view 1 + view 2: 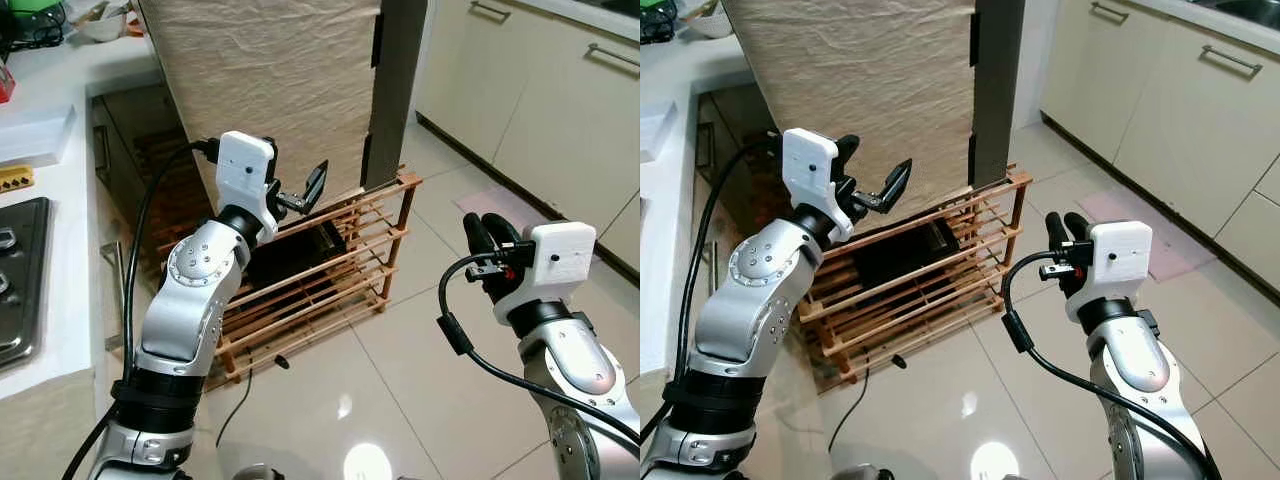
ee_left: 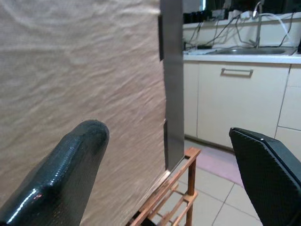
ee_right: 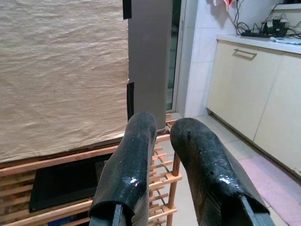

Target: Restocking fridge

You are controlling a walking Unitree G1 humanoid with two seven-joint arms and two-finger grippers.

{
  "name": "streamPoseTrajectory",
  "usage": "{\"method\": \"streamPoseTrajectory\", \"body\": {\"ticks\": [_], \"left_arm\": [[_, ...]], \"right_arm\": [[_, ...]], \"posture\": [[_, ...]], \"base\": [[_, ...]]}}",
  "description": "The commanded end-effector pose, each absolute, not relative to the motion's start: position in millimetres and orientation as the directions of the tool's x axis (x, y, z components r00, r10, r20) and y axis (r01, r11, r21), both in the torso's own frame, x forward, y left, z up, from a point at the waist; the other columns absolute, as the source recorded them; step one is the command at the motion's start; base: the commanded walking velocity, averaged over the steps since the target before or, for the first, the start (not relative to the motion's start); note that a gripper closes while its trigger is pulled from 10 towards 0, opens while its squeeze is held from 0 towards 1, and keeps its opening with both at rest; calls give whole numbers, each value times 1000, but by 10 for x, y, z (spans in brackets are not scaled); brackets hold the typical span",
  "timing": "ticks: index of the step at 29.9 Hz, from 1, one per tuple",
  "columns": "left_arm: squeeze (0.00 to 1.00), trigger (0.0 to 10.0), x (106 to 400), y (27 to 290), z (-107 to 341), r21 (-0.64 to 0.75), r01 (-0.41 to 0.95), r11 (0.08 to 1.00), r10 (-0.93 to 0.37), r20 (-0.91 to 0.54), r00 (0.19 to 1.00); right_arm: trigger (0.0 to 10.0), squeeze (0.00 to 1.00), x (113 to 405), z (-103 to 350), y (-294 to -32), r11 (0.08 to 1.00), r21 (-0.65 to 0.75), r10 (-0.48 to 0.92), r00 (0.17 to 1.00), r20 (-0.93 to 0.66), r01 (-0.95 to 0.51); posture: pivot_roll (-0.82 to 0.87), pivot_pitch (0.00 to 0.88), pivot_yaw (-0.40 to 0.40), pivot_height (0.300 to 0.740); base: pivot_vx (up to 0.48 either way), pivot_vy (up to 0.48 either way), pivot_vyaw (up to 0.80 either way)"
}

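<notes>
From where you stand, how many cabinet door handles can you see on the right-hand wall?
2. One handle sits on the farther cabinet door near the fridge; the other handle is on the nearer door. More may lie outside the frame.

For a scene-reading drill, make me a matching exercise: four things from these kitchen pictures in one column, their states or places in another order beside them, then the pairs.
Things:
1. left hand
2. right hand
3. wooden rack
4. cloth-covered fridge

States or places:
A. fingers close together
B. stands on the tiled floor
C. fingers spread open, raised before the cloth
D. rises behind the rack

Pairs: 1-C, 2-A, 3-B, 4-D
</notes>
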State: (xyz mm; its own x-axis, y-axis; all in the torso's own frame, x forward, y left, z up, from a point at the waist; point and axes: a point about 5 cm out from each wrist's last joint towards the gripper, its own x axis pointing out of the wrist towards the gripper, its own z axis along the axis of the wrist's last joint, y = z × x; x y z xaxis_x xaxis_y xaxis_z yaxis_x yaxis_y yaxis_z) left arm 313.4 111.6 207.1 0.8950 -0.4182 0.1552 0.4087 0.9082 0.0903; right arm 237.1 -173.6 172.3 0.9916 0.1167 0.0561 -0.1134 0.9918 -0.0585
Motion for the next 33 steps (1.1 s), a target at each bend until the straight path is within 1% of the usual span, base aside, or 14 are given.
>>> {"method": "streamPoseTrajectory", "body": {"ticks": [1, 4, 10, 14, 20, 24, 33], "left_arm": [[0, 10000, 3113, 1140, 2083, 86, 395, 915, -404, 157, 901], [0, 10000, 3095, 1143, 2083, 115, 383, 916, -398, 172, 901], [0, 10000, 3082, 1148, 2128, 103, 375, 921, -389, 206, 898], [0, 10000, 3072, 1130, 2127, 103, 395, 913, -408, 203, 890], [0, 10000, 3082, 1134, 2120, 100, 390, 916, -402, 199, 894], [0, 10000, 3077, 1131, 2122, 97, 395, 914, -406, 200, 892], [0, 10000, 3069, 1112, 2120, 99, 405, 909, -417, 197, 887]], "right_arm": [[10000, 0, 2383, 1718, -1737, 992, -62, 116, 992, 44, -113], [10000, 0, 2384, 1717, -1724, 990, -62, 126, 991, 41, -123], [10000, 0, 2388, 1719, -1719, 990, -62, 128, 991, 37, -126], [10000, 0, 2405, 1710, -1737, 988, -102, 120, 992, 25, -117], [10000, 0, 2423, 1716, -1761, 989, -110, 104, 994, 27, -101], [10000, 0, 2427, 1712, -1786, 993, -87, 82, 996, 27, -80], [10000, 0, 2423, 1707, -1789, 993, -86, 80, 996, 26, -77]], "posture": [[-27, 34, 34, 740], [-27, 35, 33, 740], [-29, 35, 31, 740], [-29, 34, 28, 740], [-30, 31, 30, 740], [-30, 30, 31, 740], [-27, 27, 32, 740]], "base": [[0, 0, 0], [0, 0, 0], [0, 0, 0], [312, 0, 130], [363, 0, 800], [392, 0, 0], [393, 0, 0]]}}
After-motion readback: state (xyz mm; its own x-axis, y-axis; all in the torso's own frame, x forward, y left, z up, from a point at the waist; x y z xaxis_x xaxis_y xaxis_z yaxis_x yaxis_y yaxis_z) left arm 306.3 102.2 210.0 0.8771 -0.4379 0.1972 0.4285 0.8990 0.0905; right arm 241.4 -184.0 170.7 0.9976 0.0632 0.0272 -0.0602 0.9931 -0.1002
